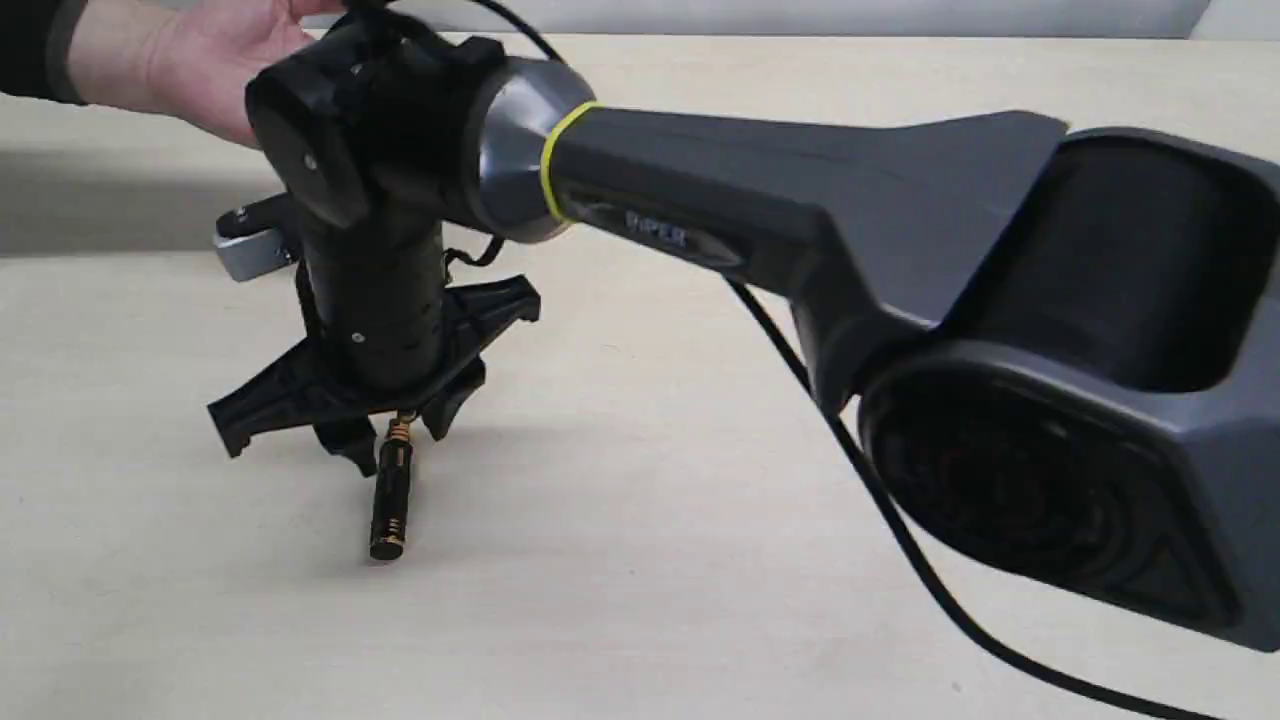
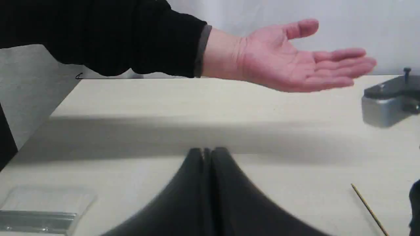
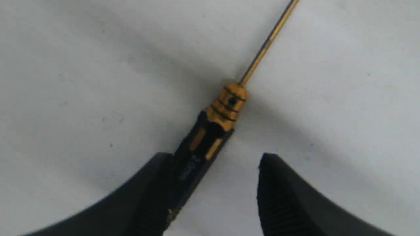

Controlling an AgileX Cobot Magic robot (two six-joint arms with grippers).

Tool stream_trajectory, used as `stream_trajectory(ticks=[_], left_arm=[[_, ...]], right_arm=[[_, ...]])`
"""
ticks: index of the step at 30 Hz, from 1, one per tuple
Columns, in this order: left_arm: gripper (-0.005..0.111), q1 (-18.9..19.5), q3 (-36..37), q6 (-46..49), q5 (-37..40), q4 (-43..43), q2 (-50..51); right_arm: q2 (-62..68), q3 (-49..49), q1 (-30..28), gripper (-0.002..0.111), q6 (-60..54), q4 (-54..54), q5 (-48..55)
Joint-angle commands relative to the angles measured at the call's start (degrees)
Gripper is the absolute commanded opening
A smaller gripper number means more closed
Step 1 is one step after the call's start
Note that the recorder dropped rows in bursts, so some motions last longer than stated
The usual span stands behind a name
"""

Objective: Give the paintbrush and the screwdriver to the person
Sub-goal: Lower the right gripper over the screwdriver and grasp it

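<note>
Your right gripper (image 3: pixel 215 159) hangs spread right over the slim black-handled screwdriver with gold bands and a thin gold shaft (image 3: pixel 210 137), which lies flat on the pale table (image 1: pixel 700 520). The handle lies below the fingertips and touches neither finger yet, with its long axis skewed to the closing line, so it'll likely swivel when pinched. Your left gripper (image 2: pixel 207 152) is pressed together and empty, farther off, facing the person's bare upturned palm (image 2: pixel 295 62).
</note>
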Motion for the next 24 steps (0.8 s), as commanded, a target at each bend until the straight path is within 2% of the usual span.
stream_trajectory(ticks=[1, 11, 14, 18, 19, 24], left_arm=[[0.000, -0.5, 0.1, -0.1, -0.5, 0.0, -0.1], [0.000, -0.5, 0.1, -0.1, -0.5, -0.1, -0.1], [0.000, -0.5, 0.1, -0.1, -0.5, -0.1, -0.1], [0.000, -0.5, 0.1, -0.1, -0.2, -0.2, -0.1], [0.000, -0.5, 0.1, -0.1, -0.2, -0.2, -0.1], [0.000, -0.5, 0.1, -0.1, -0.3, -0.2, -0.1]], right_arm=[[1.9, 0.2, 1.3, 0.043, -0.7, -0.4, -1.6], [7.4, 0.2, 1.9, 0.043, -1.3, -0.5, -2.2], [7.8, 0.2, 1.9, 0.034, -2.3, -1.0, -2.0], [7.5, 0.2, 1.9, 0.008, -6.7, -3.6, 0.2], [7.2, -0.1, 1.9, 0.004, -7.5, -4.2, 1.2], [4.6, -0.2, 1.9, 0.004, -10.0, -4.7, 1.2]])
